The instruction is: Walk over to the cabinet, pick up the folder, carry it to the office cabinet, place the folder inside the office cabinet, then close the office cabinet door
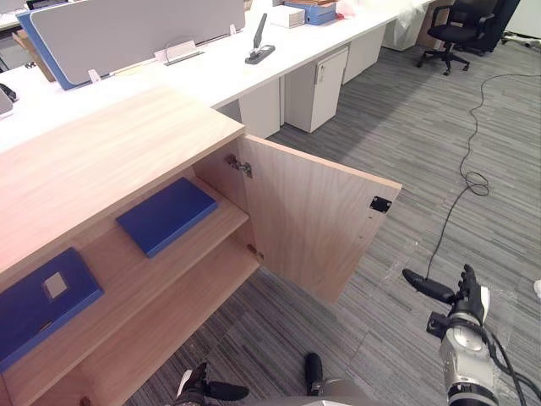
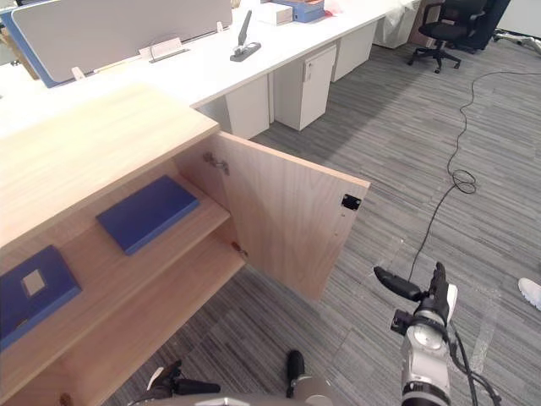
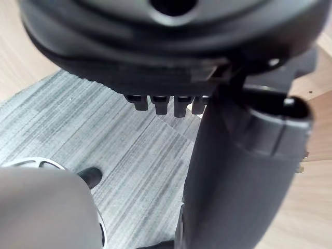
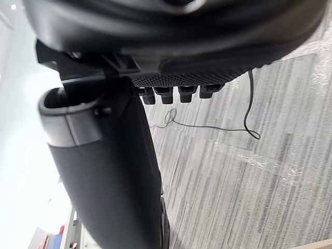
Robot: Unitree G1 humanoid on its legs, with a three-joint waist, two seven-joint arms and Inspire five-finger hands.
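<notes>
Folders (image 1: 166, 215) — two, blue, on one cabinet shelf (image 1: 118, 264) — left robot hand (image 1: 200, 391) and right robot hand (image 1: 467, 299) unclenched, empty

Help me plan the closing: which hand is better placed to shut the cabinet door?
Probably the right. The right hand hangs open near the free edge of the cabinet door; the left hand sits low before the shelves, on the hinge side.

Office cabinet (image 1: 101, 161) stands at left, its door (image 1: 313, 220) open to the right. On the upper shelf (image 1: 114, 266) lie 2 folders: right folder (image 1: 166, 215) near the hinge, left folder (image 1: 42, 304) well apart. Desk (image 1: 220, 68) runs behind the cabinet, with a chair (image 1: 452, 34) at far right.
</notes>
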